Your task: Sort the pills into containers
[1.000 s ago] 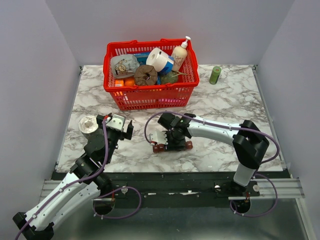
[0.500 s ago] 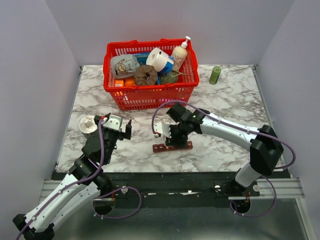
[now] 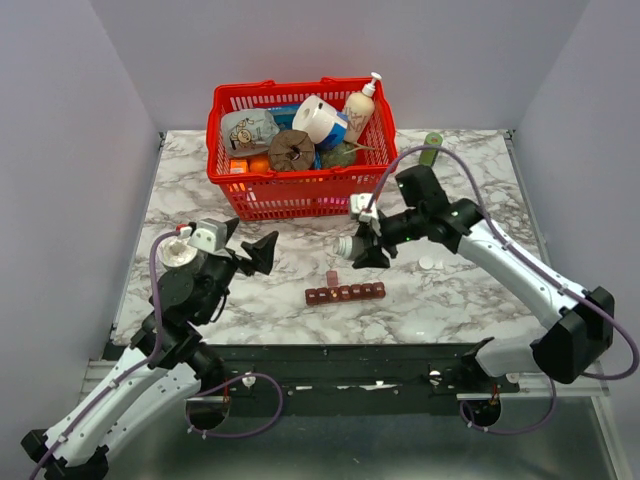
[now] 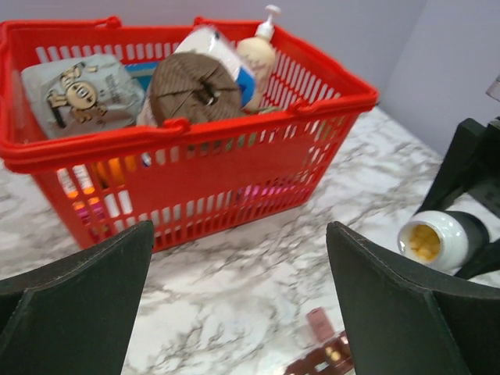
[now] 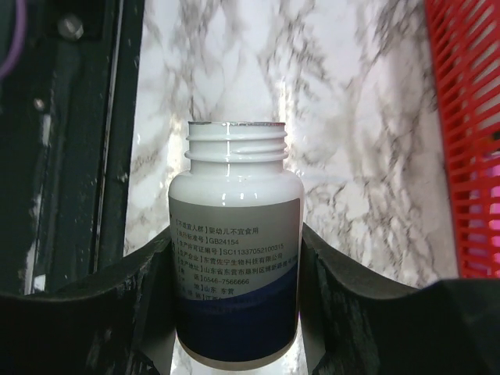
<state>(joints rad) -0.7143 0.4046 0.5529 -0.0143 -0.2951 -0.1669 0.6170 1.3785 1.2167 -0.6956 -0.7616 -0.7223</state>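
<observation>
R gripper was clamped on the white pill bottle by its body, jaws roughly half spread to fit it. The bottle was uncapped and tipped on its side, just in front of the basket near its front-right corner. Mouth pointed toward the L side; L wrist view showed yellow pills sitting inside the neck. Prob held flat so a pill can be tipped out w/o a flood.

The containers lay flat on the marble, further out in front of the basket than the bottle, parallel to its front wall. One lid, third from the L, stood up, and that cell already had yellow pills in it. Bottle mouth wasn't over it yet, just basket-side of the strip.

L gripper hung off the basket's front-left corner, jaws fully spread, holding nothing, well apart from the strip. Likely parked to keep clear.

Room: basket wall sat close behind the bottle, so little slack that way. Bare table lay out front and to the R of the basket. A small white disc, prob the cap, sat off its front-right corner. Beyond the strip the table's near edge came close, so spilled pills could roll off.
</observation>
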